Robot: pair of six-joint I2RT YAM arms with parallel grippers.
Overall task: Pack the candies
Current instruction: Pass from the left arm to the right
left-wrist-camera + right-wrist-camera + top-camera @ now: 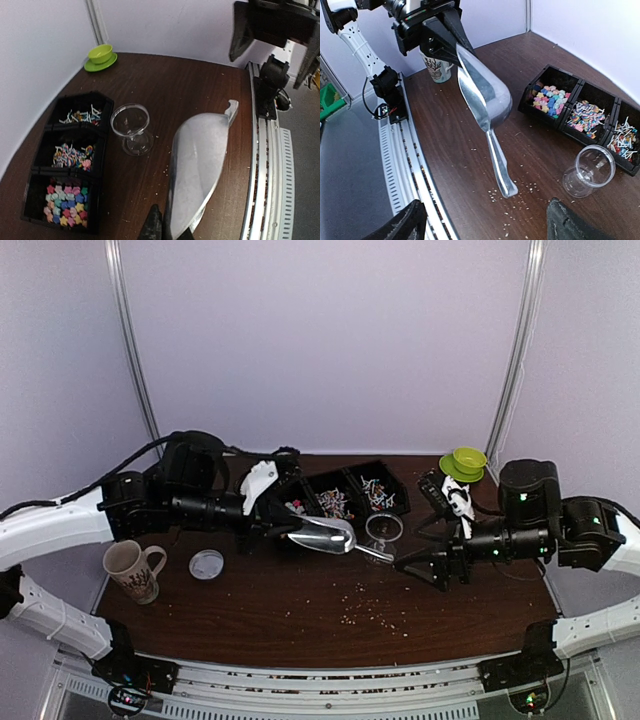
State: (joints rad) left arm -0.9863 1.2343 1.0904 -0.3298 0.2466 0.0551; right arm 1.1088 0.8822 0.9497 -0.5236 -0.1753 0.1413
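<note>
The candies lie in a black three-part tray: pastel chunky pieces, mixed pieces and thin white, red-marked sticks. They also show in the right wrist view. My left gripper is shut on the bowl end of a metal scoop and holds it above the table, in front of the tray. No candy shows in the scoop. The scoop's handle points toward my right gripper, which is wide open and empty, just short of the handle's tip. A clear cup stands beside the tray.
A patterned mug and a round clear lid sit at the left. A green bowl on a green saucer stands at the back right. Pale crumbs are strewn over the brown table near the front.
</note>
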